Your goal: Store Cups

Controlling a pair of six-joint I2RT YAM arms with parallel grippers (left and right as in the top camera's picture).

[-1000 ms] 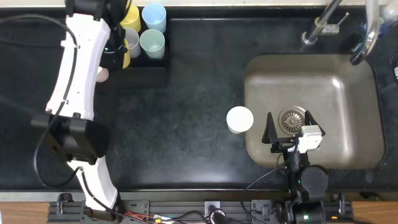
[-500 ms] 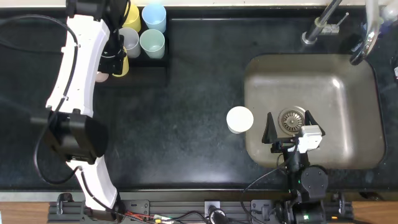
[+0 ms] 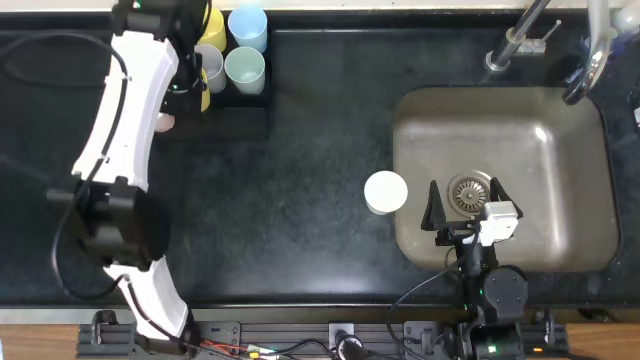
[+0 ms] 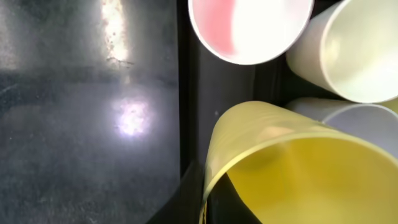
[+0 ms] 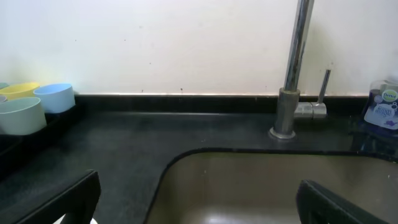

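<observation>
Left fingers (image 4: 183, 202) holding tilted yellow cup (image 4: 292, 168), now shifted farther over tray (image 3: 240, 115); not yet seated. Right fingers (image 5: 62, 199) wide, idle by sink (image 3: 560, 150). White cup (image 3: 385, 192) waits on worktop (image 3: 300, 200).

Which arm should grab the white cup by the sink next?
Right, I'd say. The right claw sits open beside the white cup at the edge of the sink. The left claw is far off over the tray, holding a yellow cup.

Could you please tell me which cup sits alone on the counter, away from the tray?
The white cup beside the sink's left rim. The others, including the tilted yellow cup, are grouped at the black tray in the far left corner.
</observation>
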